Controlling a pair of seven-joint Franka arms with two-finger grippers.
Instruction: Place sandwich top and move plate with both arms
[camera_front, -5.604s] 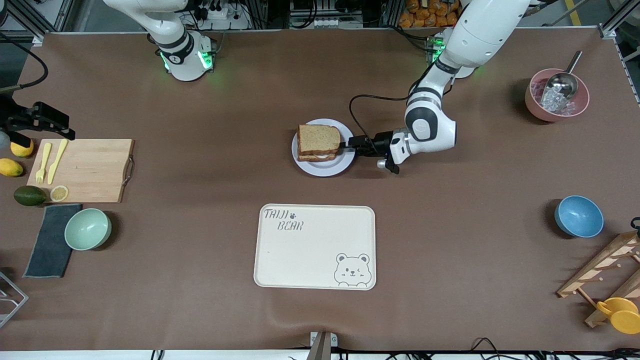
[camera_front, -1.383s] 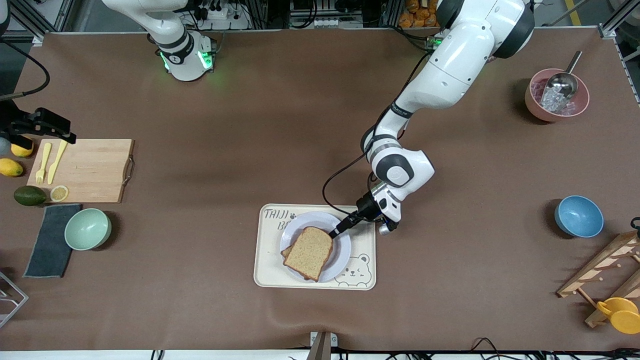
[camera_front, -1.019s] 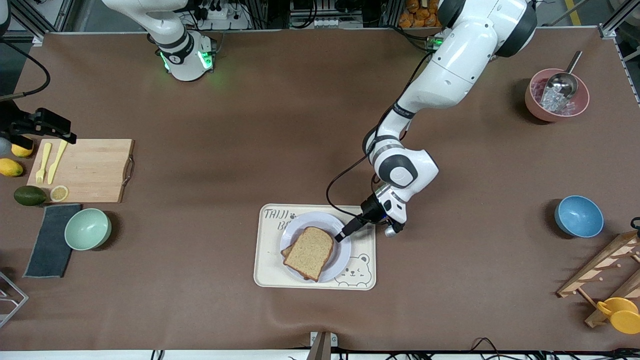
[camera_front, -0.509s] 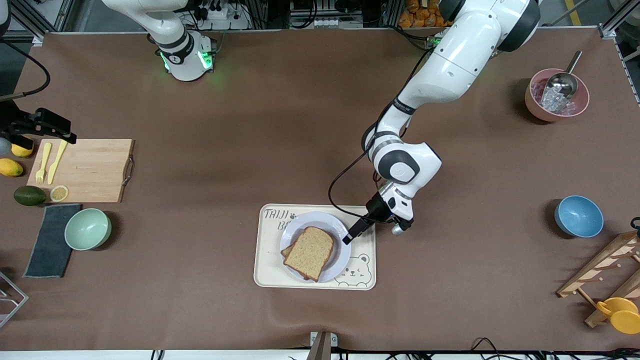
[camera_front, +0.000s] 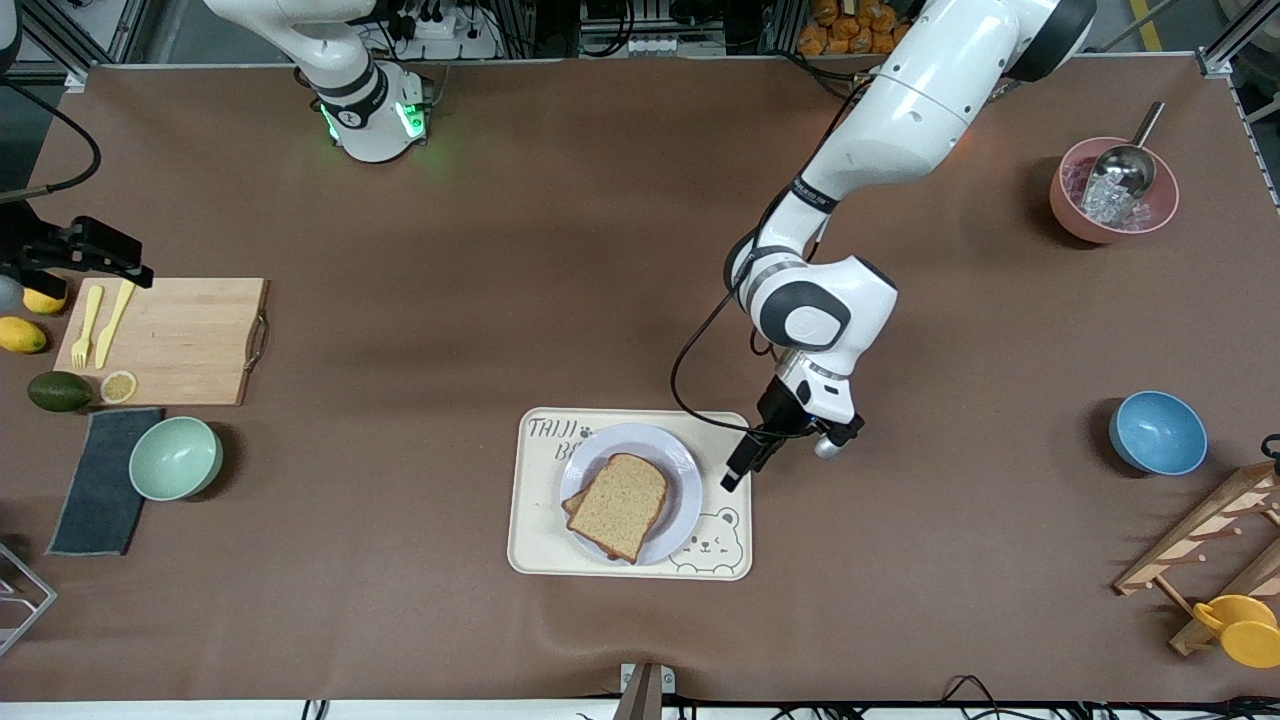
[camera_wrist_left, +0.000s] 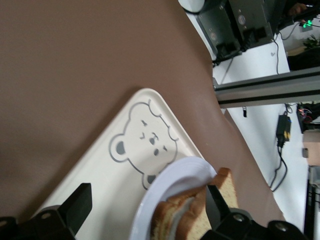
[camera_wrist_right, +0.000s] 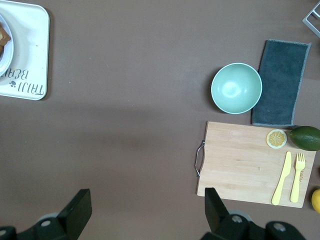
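The sandwich top (camera_front: 620, 503), a brown bread slice, lies on the sandwich on the pale plate (camera_front: 685, 470). The plate sits on the cream bear-printed tray (camera_front: 540, 550). My left gripper (camera_front: 734, 472) is open and empty, over the tray's edge toward the left arm's end, apart from the plate's rim. In the left wrist view the left gripper (camera_wrist_left: 147, 210) has its fingers spread wide, with the plate (camera_wrist_left: 185, 172), the sandwich top (camera_wrist_left: 225, 181) and the tray (camera_wrist_left: 100, 165) ahead. My right gripper (camera_front: 130, 265) waits high over the cutting board's end, open; the right wrist view shows the right gripper (camera_wrist_right: 145, 210) empty.
A wooden cutting board (camera_front: 180, 340) holds a yellow fork, a knife and a lemon slice. Beside it are a mint bowl (camera_front: 176, 458), a grey cloth (camera_front: 100, 480), lemons and an avocado. A pink bowl with a scoop (camera_front: 1113, 190), a blue bowl (camera_front: 1157, 432) and a wooden rack (camera_front: 1210, 550) stand at the left arm's end.
The left gripper carried the plate with the sandwich from mid-table onto the tray, let go of the rim, and has drawn back toward the left arm's end. The right arm has not moved.
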